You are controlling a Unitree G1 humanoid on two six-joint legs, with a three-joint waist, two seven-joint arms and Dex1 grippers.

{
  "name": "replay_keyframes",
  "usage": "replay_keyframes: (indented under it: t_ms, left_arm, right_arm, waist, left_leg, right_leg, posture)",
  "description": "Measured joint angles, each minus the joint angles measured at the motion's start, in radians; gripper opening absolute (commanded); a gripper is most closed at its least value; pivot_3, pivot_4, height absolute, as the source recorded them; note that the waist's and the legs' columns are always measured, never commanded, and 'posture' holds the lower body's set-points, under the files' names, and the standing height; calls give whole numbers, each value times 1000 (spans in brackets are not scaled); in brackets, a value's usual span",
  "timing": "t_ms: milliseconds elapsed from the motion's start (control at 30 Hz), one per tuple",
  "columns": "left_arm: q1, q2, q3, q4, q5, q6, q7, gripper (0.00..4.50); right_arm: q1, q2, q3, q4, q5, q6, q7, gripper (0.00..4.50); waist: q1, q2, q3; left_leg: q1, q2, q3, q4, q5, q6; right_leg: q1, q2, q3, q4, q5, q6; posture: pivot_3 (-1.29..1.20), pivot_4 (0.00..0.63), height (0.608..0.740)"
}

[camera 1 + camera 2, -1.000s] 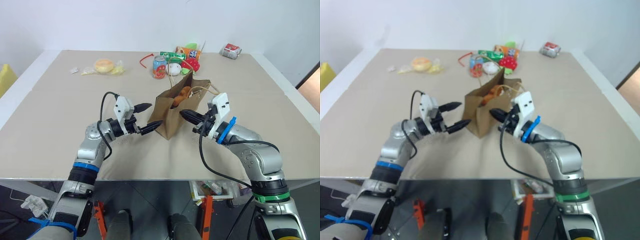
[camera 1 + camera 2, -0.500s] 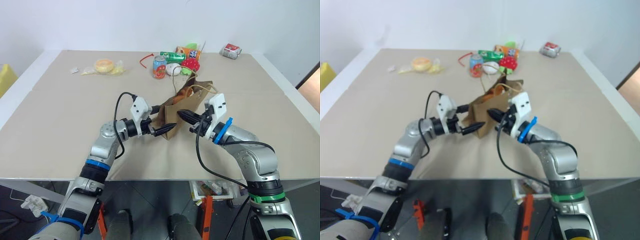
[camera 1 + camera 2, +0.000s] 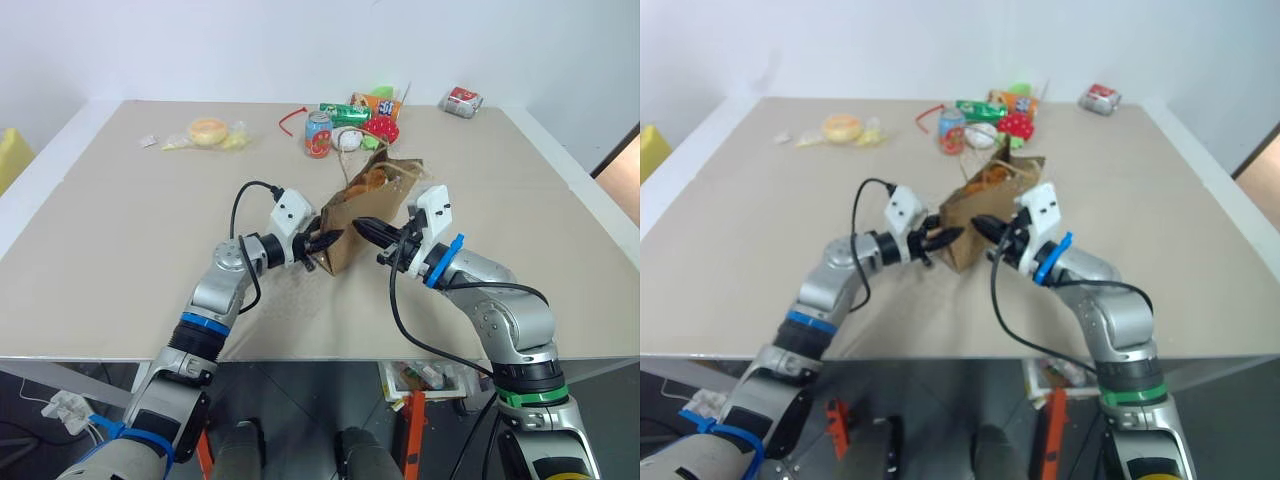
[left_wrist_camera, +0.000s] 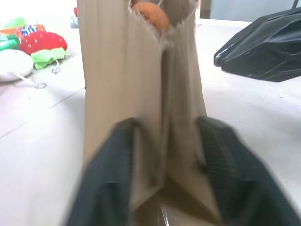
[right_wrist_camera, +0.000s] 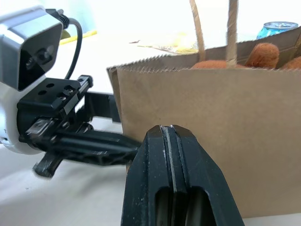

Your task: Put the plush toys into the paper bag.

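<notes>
At frame centre, the left end effector (image 4: 164, 183) pinches the bag (image 3: 350, 225), the right (image 5: 172, 188) clenched empty; a tug could topple it.

A broad beige table (image 3: 120, 250) fills the scene — its white edge runs along both sides. Behind it stands a plain white wall (image 3: 250, 45), evenly lit.

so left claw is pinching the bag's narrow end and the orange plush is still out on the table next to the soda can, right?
Not quite. The left claw does pinch the paper bag at its narrow end, but the orange plush is already inside the bag, peeking over its rim in the left wrist view.
</notes>
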Motion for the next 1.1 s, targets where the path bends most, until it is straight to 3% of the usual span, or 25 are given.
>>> replay_keyframes:
  t_ms: [33, 67, 467, 500, 633, 767, 900, 967, 1100]
  left_arm:
    - [0, -1, 1, -1, -2, 19, 9, 520]
    - [0, -1, 2, -1, -2, 25, 14, 46]
    - [-23, 15, 4, -1, -2, 58, 5, 46]
    - [-24, 71, 18, 0, -24, 17, -75, 46]
    - [-22, 149, 70, 0, -77, -26, -200, 46]
    - [-10, 304, 151, 67, -218, -44, -536, 46]
    - [-10, 338, 164, 76, -247, -13, -607, 46]
    - [-11, 356, 134, 112, -249, -23, -738, 46]
    - [-11, 355, 115, 165, -224, -69, -762, 46]
  right_arm:
    - [0, 0, 0, -1, 0, 1, 0, 0]
    - [0, 0, 0, -1, 0, 1, 0, 0]
    - [3, -8, -43, -39, 40, 20, 12, 0]
    - [68, -99, -141, -118, 158, 66, 101, 0]
    - [147, -185, -251, -158, 248, 103, 195, 0]
    - [227, -323, -469, -164, 393, 184, 276, 0]
    - [273, -341, -476, -186, 413, 207, 296, 0]
    - [338, -345, -426, -283, 465, 251, 304, 0]
    - [342, -345, -417, -319, 485, 262, 292, 0]
  waist:
    - [0, 0, 0]
    - [0, 0, 0]
    - [0, 0, 0]
    - [2, 0, 0]
    - [1, 0, 0]
    - [-2, 1, 0]
    - [-1, 1, 0]
    - [-1, 1, 0]
    - [-1, 0, 0]
  left_leg:
    - [0, 0, 0, 0, 0, 0]
    - [0, 0, 0, 0, 0, 0]
    - [0, 0, 0, 0, 0, 0]
    - [-1, 0, -1, 0, 0, -1]
    - [0, 0, -1, -1, -1, -1]
    - [1, 1, -1, -1, 0, 0]
    - [2, 1, -1, 0, 0, 0]
    - [1, 0, 0, 2, 0, 0]
    - [1, 1, 0, 2, 0, 0]
  right_leg:
    - [0, 0, 0, 0, 0, 0]
    - [0, 0, 0, 0, 0, 0]
    - [0, 0, 0, 0, 0, 0]
    - [0, 0, 0, 0, 1, -4]
    - [0, 0, 0, 0, 1, -5]
    - [1, 0, -1, 0, -3, -7]
    - [2, 0, -1, 0, -3, -6]
    - [2, -1, -1, 0, -2, -7]
    - [2, -1, -1, 0, -1, -7]
  posture:
    - [0, 150, 740]
    - [0, 150, 740]
    - [0, 150, 740]
    - [0, 150, 740]
    - [0, 150, 740]
    - [0, 150, 740]
    - [0, 150, 740]
    - [0, 150, 740]
    - [0, 150, 740]
